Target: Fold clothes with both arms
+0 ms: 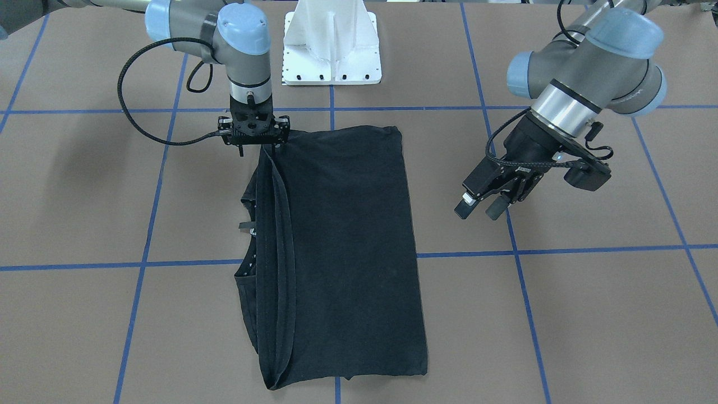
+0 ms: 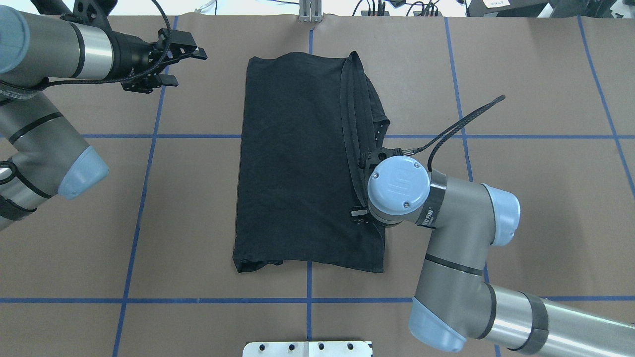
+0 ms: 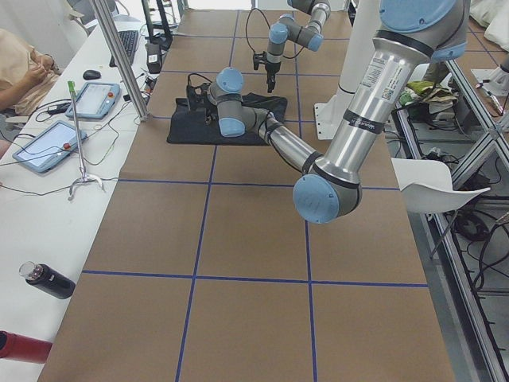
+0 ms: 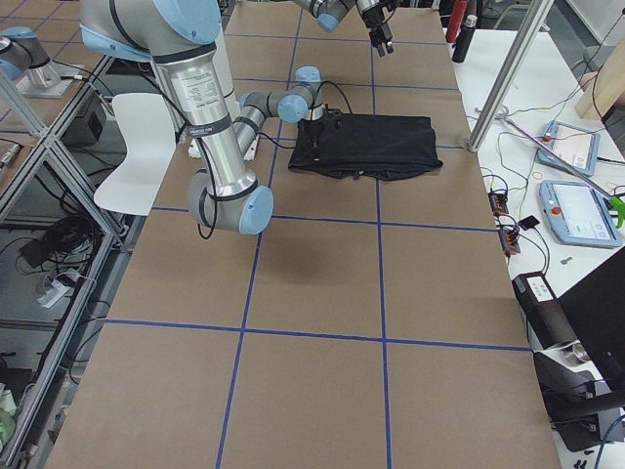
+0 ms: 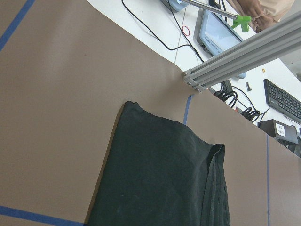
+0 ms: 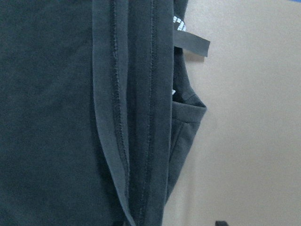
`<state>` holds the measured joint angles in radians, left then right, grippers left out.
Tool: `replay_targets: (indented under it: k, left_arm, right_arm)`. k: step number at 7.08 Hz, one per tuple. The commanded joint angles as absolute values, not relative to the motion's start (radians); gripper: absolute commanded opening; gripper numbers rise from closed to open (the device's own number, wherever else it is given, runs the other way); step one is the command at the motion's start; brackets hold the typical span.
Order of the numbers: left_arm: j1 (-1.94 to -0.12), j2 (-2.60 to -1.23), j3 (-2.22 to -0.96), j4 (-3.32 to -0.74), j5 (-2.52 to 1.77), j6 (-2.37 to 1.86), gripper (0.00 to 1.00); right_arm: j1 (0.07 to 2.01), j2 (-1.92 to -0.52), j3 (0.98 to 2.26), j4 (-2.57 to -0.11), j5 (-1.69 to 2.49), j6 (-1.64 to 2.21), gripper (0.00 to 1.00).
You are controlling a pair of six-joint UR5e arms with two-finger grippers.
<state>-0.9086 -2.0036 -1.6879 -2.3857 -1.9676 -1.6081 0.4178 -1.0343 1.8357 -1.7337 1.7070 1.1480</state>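
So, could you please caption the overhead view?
Right gripper over the hemmed edge of the folded black T-shirt; left gripper open, aside.

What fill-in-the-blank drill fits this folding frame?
The folded T-shirt is ___.
The left claw is off the T-shirt, jaws ___.
The right claw points straight ___ at the T-shirt's corner.
The grid lines on the table are ___.
Missing: black; open; down; blue.
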Motion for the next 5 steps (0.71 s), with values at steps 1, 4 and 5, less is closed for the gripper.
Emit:
replay_targets:
  k: [1,4,5]
  left_arm:
    - [-0.913,-2.000,-1.690,-2.387,-1.968,-1.608,0.99]
    - [-0.914,-2.000,-1.700,-2.385,-1.970,-1.608,0.99]
    - [-0.914,-2.000,-1.701,-2.385,-1.970,-1.609,0.99]
  right_arm:
    - [0.422,-0.957,1.732,-1.738,1.698,1.114,0.72]
    - [0.452,-0.962,1.703,-1.740,1.689,1.029,0.72]
    - [0.453,-0.959,1.686,-1.736,1.689,1.023,0.72]
